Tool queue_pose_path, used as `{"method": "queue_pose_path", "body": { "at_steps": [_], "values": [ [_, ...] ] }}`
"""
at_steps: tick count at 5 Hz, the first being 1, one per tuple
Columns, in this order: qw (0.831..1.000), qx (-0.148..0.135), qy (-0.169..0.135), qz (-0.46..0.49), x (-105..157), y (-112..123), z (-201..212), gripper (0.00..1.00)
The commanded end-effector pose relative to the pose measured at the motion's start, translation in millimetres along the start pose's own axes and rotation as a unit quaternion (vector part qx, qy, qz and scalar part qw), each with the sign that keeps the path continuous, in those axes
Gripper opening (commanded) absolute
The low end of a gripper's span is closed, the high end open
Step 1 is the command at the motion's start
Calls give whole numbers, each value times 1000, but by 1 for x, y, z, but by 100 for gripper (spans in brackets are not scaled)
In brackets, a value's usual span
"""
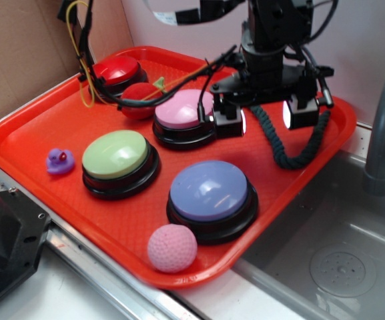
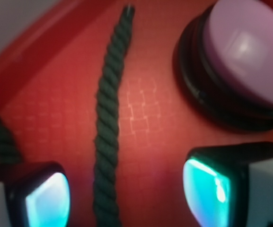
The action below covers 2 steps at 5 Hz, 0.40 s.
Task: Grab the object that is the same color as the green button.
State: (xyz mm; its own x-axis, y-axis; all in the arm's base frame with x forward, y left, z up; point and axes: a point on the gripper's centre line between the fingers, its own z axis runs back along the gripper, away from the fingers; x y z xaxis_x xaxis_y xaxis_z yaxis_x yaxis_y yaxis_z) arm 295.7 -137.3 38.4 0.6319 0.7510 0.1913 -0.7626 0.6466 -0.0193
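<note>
A black robot gripper [image 1: 264, 119], jaws wide apart and empty, hovers astride a thin dark green twisted rope [image 1: 292, 150] lying on the red plastic tray's [image 1: 39, 120] far right; light, limp, best pinched mid-strand.

steel sink [image 1: 339, 267], cardboard wall [image 1: 25, 53]

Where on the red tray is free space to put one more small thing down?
Bare patches on the tray: the left part between the red button and the purple duck, and the front edge left of the pink ball. The middle is crowded with buttons; the gripper and green rope occupy the right.
</note>
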Motion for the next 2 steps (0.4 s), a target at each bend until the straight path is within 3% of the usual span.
{"method": "queue_pose_path", "body": {
  "at_steps": [1, 2],
  "values": [
    [999, -31, 33, -1, 0, -9, -17, 100],
    [999, -35, 41, 6, 1, -5, -25, 77]
  ]
}}
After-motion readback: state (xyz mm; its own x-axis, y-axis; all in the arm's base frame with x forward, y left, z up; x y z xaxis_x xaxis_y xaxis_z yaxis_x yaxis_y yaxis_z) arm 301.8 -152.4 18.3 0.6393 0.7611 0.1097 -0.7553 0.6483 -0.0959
